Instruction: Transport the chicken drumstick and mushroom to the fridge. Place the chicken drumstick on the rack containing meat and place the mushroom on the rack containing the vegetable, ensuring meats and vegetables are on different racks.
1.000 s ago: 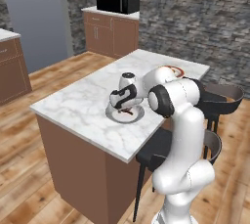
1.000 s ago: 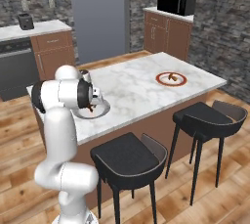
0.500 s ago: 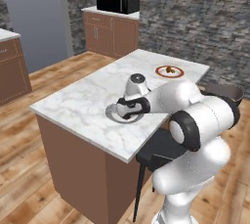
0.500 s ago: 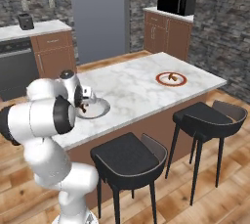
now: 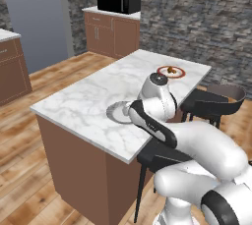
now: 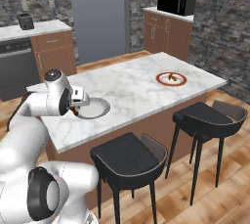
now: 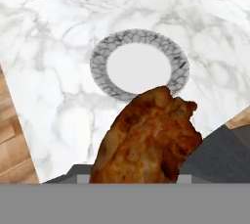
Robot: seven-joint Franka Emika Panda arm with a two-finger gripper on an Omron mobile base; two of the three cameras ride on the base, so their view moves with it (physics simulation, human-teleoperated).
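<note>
Plates: two, a grey-rimmed plate [image 7: 139, 64] and a red-rimmed plate [image 6: 171, 78].
Drumstick [image 7: 146, 140]: one, hand view close-up.
Jaws: clamped on drumstick.
Stools [image 6: 129, 157]: two.

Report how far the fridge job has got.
Done: the chicken drumstick is off its grey-rimmed plate, which sits bare on the marble island. In hand: the gripper carries the drumstick above the island's edge. Left: taking it to the closed grey fridge, then fetching the item on the red-rimmed plate, too small to identify.
</note>
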